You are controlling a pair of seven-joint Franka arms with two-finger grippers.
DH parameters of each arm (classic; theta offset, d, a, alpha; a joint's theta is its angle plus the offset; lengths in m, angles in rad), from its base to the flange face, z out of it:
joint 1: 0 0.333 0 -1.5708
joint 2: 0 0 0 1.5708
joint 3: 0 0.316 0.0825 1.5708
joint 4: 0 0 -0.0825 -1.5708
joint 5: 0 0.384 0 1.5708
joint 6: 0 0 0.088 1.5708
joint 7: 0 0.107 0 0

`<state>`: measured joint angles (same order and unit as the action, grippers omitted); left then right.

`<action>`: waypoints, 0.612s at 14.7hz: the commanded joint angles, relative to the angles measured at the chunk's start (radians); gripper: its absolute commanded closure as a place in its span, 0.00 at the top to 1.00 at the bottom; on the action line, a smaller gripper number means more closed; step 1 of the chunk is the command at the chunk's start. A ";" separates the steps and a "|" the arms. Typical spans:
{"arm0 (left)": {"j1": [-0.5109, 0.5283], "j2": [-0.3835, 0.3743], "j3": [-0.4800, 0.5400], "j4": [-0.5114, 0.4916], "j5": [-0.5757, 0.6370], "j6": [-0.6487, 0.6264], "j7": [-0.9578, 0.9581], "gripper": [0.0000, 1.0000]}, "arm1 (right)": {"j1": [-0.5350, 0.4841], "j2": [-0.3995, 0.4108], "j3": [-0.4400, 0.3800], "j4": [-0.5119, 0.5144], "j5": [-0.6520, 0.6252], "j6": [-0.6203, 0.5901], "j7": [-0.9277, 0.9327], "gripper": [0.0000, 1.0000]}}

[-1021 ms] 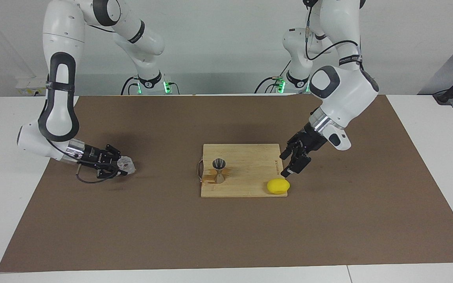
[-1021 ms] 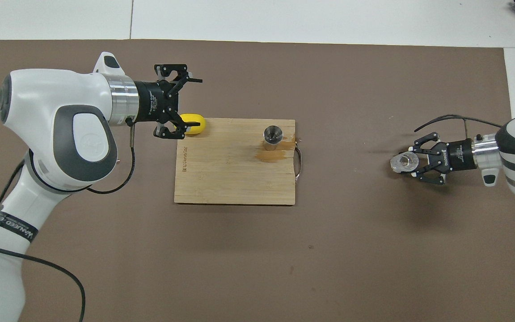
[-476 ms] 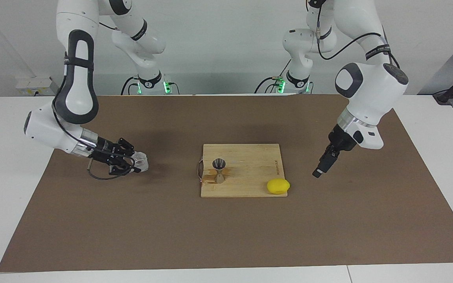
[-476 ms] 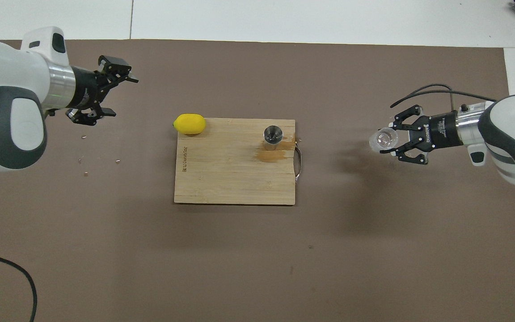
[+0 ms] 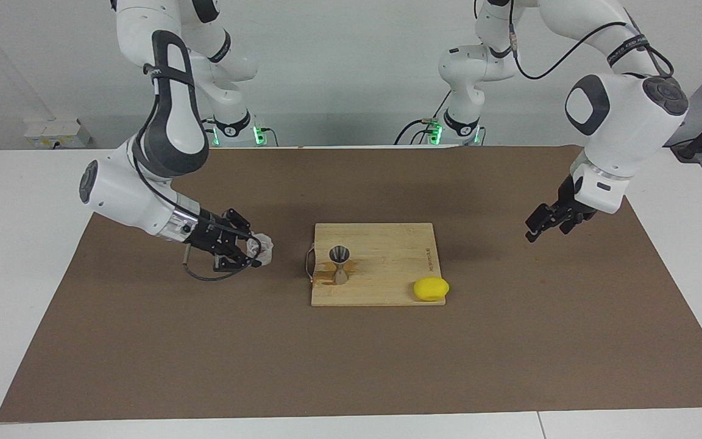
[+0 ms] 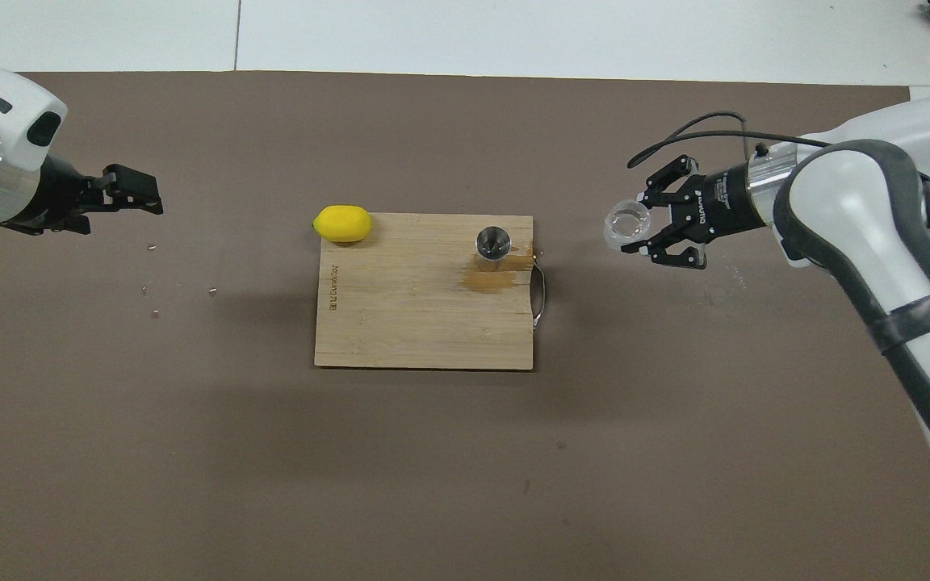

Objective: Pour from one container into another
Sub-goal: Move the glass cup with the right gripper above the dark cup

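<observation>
Overhead view: my right gripper (image 6: 634, 228) fingers clamp one glass tumbler (image 6: 625, 223) over the brown mat (image 6: 433, 452), beside the one cutting board (image 6: 425, 323) whose handle-end edge carries one steel jigger (image 6: 493, 244), one lemon (image 6: 342, 223) at its corner, while my left gripper (image 6: 138, 190) hangs spread, empty.

Even, bright room light over my whole table, nothing dim.

Light falls from above: my arms lay soft, blurred shadows on the brown mat (image 5: 351, 366), and the cutting board (image 6: 416, 323) throws a faint one along its edge. No harsh glare; both views are sharp. The glass tumbler (image 6: 625, 224) I carry reads pale and hazy.
</observation>
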<state>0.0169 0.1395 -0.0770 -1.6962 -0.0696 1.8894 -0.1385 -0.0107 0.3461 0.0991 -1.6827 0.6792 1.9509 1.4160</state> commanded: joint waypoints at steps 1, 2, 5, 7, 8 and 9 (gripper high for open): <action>-0.014 -0.092 0.002 -0.008 0.040 -0.137 0.124 1.00 | 0.056 0.053 -0.001 0.086 -0.047 0.031 0.115 0.00; -0.012 -0.127 0.002 -0.008 0.050 -0.186 0.158 1.00 | 0.081 0.059 -0.001 0.090 -0.071 0.046 0.151 0.00; -0.014 -0.204 0.002 -0.005 0.053 -0.295 0.198 1.00 | 0.135 0.074 -0.001 0.104 -0.157 0.069 0.208 0.00; -0.009 -0.212 0.002 0.030 0.053 -0.358 0.197 1.00 | 0.172 0.094 -0.001 0.129 -0.231 0.072 0.225 0.00; -0.003 -0.201 -0.001 0.073 0.053 -0.389 0.198 1.00 | 0.181 0.105 -0.001 0.147 -0.257 0.072 0.234 0.00; 0.000 -0.201 -0.001 0.078 0.050 -0.383 0.194 1.00 | 0.193 0.115 -0.001 0.158 -0.282 0.071 0.244 0.00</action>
<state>0.0139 -0.0830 -0.0810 -1.6700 -0.0377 1.5452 0.0423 0.1649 0.4208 0.0987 -1.5862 0.4544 2.0233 1.6265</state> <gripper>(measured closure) 0.000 0.498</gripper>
